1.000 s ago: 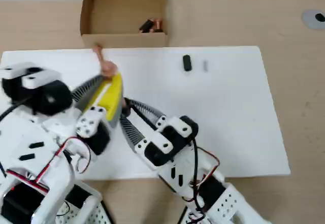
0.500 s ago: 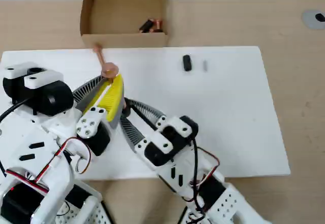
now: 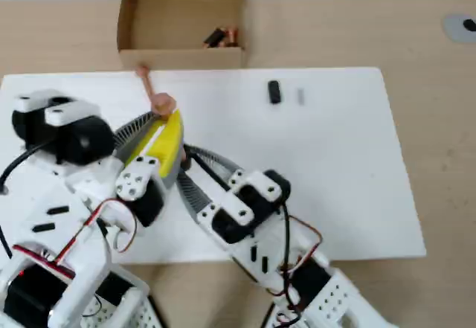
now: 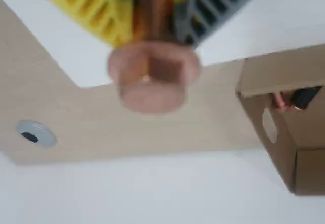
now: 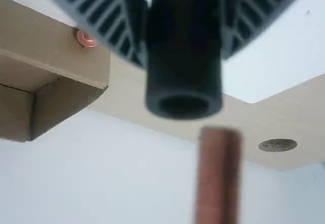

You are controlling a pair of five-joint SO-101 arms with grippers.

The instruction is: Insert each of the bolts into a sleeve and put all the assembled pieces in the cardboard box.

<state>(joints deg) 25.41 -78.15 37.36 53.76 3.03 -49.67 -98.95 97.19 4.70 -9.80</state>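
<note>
left gripper (image 4: 155, 13) clamped on copper hex-head bolt (image 4: 152, 76), right gripper (image 5: 184, 10) squeezing black cylindrical sleeve (image 5: 184, 56); bolt shaft end near sleeve mouth, not inside

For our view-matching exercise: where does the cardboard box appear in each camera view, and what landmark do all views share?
High view: cardboard box at the top, left of centre, beyond the white mat.
Left wrist view: its corner, beside the gripped copper bolt's head.
Right wrist view: its wall, beside the gripped black sleeve.
Shared: the white mat.
</note>
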